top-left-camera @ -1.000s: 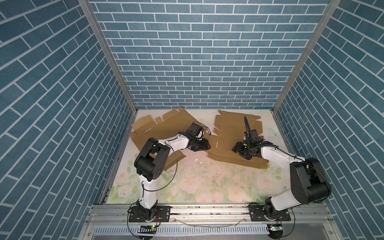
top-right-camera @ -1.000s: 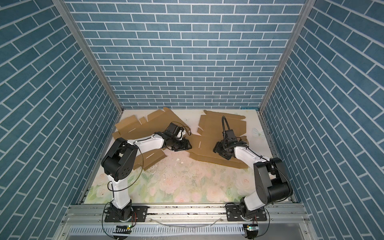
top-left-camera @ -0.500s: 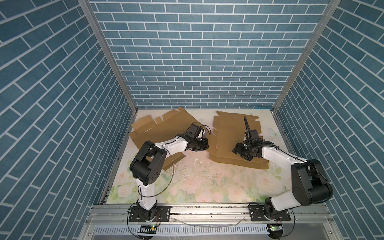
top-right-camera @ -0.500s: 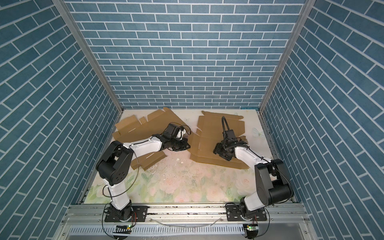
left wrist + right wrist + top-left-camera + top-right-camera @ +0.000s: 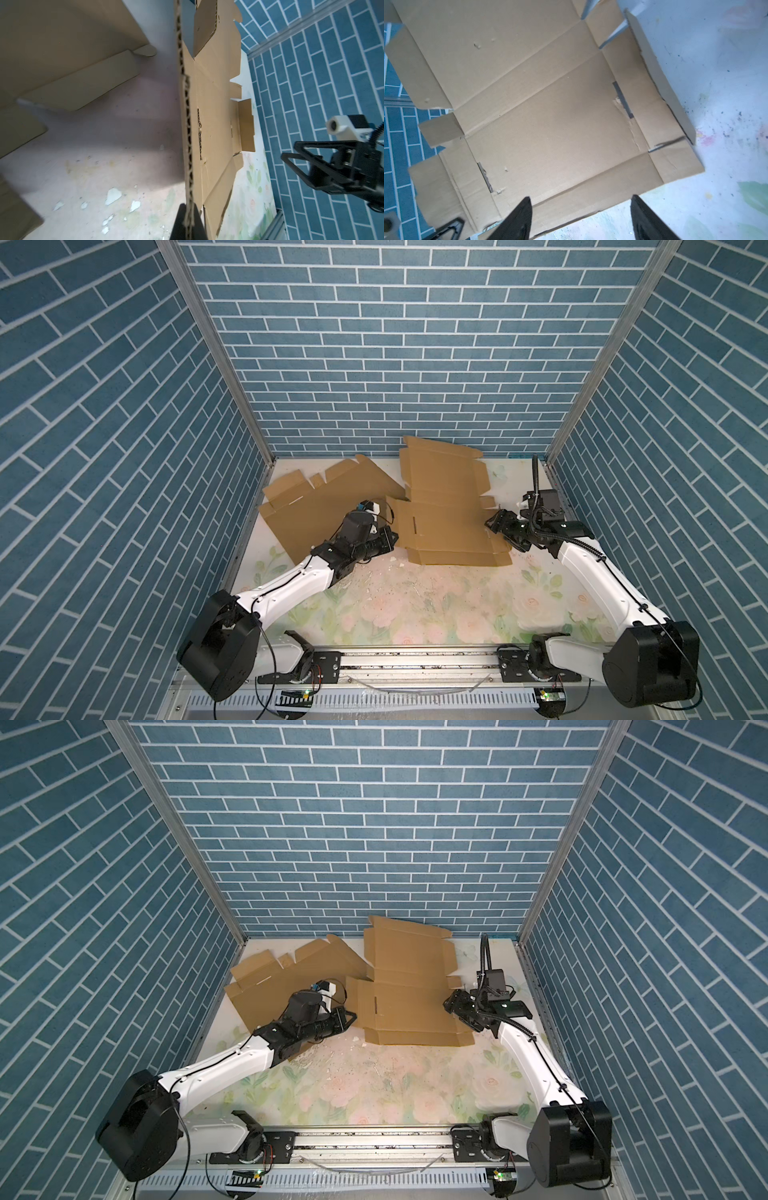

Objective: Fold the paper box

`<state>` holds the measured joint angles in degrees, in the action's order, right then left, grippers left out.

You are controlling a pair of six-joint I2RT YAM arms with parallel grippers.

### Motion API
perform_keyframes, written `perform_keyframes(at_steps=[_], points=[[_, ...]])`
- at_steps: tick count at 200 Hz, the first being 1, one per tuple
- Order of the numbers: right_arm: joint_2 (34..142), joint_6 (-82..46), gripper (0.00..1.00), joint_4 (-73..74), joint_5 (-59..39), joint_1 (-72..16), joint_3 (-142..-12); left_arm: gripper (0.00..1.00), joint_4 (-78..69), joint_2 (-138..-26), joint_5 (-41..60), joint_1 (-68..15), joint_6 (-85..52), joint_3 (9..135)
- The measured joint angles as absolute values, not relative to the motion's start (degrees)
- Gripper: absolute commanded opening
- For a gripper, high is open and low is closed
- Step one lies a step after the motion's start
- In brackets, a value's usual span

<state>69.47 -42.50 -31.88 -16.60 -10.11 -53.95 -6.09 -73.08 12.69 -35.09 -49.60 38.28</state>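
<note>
The paper box [image 5: 444, 514] [image 5: 407, 1002] is a flat brown cardboard blank held up unfolded over mid-table. My left gripper [image 5: 390, 537] [image 5: 348, 1020] is shut on its left flap; in the left wrist view the corrugated edge [image 5: 188, 128] runs straight into the gripper [image 5: 188, 218]. My right gripper [image 5: 497, 525] [image 5: 454, 1004] stands open at the blank's right edge. In the right wrist view its fingers [image 5: 521, 216] spread wide over the box panel [image 5: 550, 116], holding nothing.
A second flat cardboard sheet [image 5: 328, 506] [image 5: 291, 982] lies at the back left, partly under my left arm. Blue brick walls close in the back and both sides. White scraps [image 5: 113, 195] litter the floral mat [image 5: 415, 605].
My left gripper has shut on the box's left flap and drawn the blank a little to the left. The right gripper's jaws have spread wider, and the blank's right edge now lies under them.
</note>
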Motion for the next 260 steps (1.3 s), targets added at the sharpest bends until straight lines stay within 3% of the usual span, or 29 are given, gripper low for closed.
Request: perform_keyframes(at_steps=[37, 67, 154, 201, 260], points=[[68.69, -49.47, 0.94, -28.95, -16.27, -10.46, -50.46, 0.00, -13.39, -73.17, 4.54, -39.22, -58.52, 30.76], [67.92, -57.67, 0.93, -25.32, -15.59, -15.27, -44.38, 0.00, -19.11, -73.36, -2.66, -43.83, -66.08, 26.22], [68.10, -79.99, 0.73, -3.73, -6.26, -28.36, -30.63, 0.00, -30.26, -79.50, -15.70, -53.54, -77.65, 24.82], [76.44, -83.64, 0.45, 7.01, -3.81, -30.76, -30.59, 0.01, -33.80, -83.31, -15.88, -55.07, -80.01, 24.84], [78.19, -85.14, 0.28, 11.20, -0.08, -32.99, -29.91, 0.03, -37.69, -85.45, -16.01, -55.72, -80.79, 24.84]])
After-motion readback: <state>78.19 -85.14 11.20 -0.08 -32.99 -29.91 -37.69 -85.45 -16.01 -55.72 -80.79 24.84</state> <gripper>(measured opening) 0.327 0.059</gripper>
